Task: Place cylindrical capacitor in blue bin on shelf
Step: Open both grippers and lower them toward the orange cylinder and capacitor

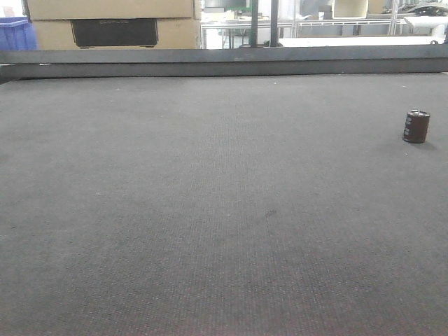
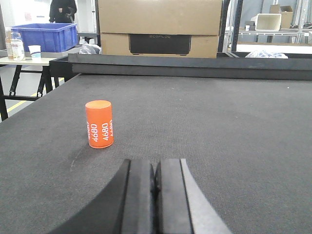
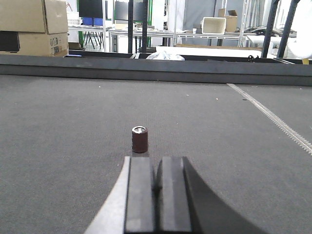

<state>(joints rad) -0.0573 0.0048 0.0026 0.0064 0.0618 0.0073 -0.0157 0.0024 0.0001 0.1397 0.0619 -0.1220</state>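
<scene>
The small dark brown round capacitor [image 3: 140,139] w/ a shiny top stands up on the dark grey mat [image 1: 210,210], just ahead of the right gripper [image 3: 157,195], which is closed tight w/ nothing in it, & the left gripper [image 2: 156,195] is closed & empty too, near an orange can [image 2: 99,124] marked 4680.
</scene>
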